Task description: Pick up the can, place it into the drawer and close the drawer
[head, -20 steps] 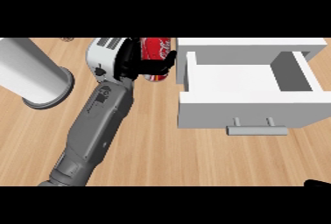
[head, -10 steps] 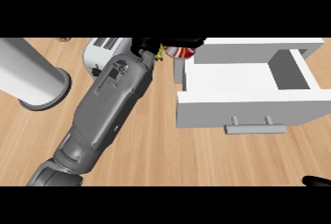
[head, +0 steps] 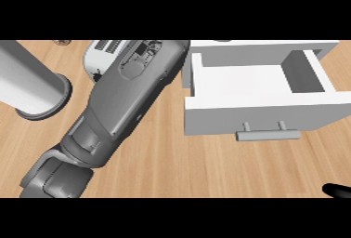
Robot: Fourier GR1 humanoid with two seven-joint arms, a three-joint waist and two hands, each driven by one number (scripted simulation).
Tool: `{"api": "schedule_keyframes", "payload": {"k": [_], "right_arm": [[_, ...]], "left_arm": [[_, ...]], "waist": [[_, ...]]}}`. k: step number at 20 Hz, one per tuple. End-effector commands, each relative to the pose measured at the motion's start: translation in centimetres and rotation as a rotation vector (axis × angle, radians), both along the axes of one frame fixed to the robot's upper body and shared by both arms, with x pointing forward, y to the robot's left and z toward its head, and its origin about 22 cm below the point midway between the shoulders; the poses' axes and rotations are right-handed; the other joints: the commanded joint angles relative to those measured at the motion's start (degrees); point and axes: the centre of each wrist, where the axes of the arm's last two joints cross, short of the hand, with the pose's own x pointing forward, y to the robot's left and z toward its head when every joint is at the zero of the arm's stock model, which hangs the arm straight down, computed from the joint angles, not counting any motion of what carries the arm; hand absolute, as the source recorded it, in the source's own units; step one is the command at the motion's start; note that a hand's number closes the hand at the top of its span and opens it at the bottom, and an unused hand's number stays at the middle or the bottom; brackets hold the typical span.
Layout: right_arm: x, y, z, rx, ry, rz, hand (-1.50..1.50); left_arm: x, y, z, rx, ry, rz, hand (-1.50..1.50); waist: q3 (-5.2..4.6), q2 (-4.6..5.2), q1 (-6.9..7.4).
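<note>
Since half a second ago, the left grey forearm (head: 120, 104) is reaching farther up, carrying its hand and the red can past the view's top edge; neither is showing, so I cannot tell its grasp. Right of the forearm, the open white box-shaped drawer (head: 260, 114) is sitting on the wooden tabletop (head: 205, 162). Only a black tip of the right hand (head: 337, 190) is showing, its state unclear.

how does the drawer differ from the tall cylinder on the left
The drawer is a boxy white thing with flat walls, pulled open so its bare inside shows; the cylinder is round, upright on a grey ringed base, and closed. The drawer has a grey bar handle on its front; the cylinder shows none. Both are pale and rest on the wooden counter.
</note>
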Motion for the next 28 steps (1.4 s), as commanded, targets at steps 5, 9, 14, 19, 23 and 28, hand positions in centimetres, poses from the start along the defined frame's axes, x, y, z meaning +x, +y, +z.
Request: {"api": "schedule_keyframes", "payload": {"k": [5,9,14,19,23,28], "right_arm": [[1.1,-0.1,-0.1,0.008,-0.015,0.023,-1.5],[2.1,0.6,0.8,-0.003,-0.014,0.027,-1.5],[2.0,0.2,0.8,-0.01,-0.021,0.045,-1.5],[1.3,1.1,1.0,-0.05,-0.008,0.047,-1.5],[2.1,0.8,2.3,-0.088,-0.033,0.061,-1.5],[2.6,1.8,2.6,-0.2,-0.062,0.082,-1.5]], "left_arm": [[0.0,-2.6,2.0,0.047,0.022,-0.002,1.5],[0.6,-2.7,1.3,0.088,0.015,0.033,1.5],[0.8,-3.0,1.4,0.095,-0.004,0.127,1.5],[1.2,-2.6,0.7,0.091,-0.011,0.192,-1.5],[1.3,-2.6,0.5,0.095,-0.021,0.246,-1.5],[1.1,-3.0,1.6,0.052,-0.008,0.238,-1.5]], "waist": [[0.05,0.21,-0.94],[0.08,0.68,-1.83],[0.14,0.78,-2.89],[0.12,0.9,-3.34],[0.15,1.18,-4.55],[0.12,1.33,-3.93]]}}
